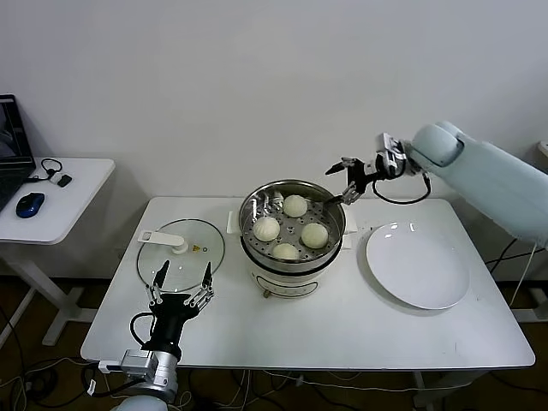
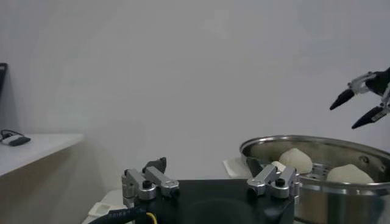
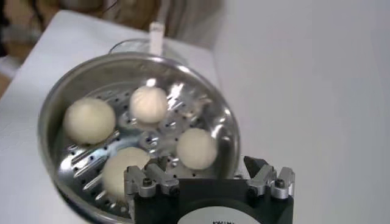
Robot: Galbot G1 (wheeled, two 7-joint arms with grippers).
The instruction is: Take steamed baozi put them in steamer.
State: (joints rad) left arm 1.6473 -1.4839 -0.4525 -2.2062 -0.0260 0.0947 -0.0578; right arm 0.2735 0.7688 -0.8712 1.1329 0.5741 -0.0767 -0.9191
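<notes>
Fingers of the left tool (image 1: 181, 286) are standing spread and empty at the near left of the table (image 1: 342, 334), their tips hovering over the near rim of the glass lid (image 1: 181, 254); the arm below them is running out of the head view. In the left wrist view the finger bases are showing, the dark tips just beyond them.

Farther in, the steamer (image 1: 293, 224) is sitting mid-table, with the white plate (image 1: 417, 265) lying bare just to its right. Four baozi (image 1: 295, 205) are resting on the perforated floor, spaced apart in a rough ring. Part of the white base is hiding under the steel rim, and in the right wrist view the tool's own body is covering the nearest bun's edge.

Farthest back, the right tool (image 1: 341, 181) is hanging released and empty above the steamer's far right rim, higher than the buns and touching none. Its fingertips are easy to make out against the wall. A side table (image 1: 60, 201) is standing well to the left, partly cut off.
</notes>
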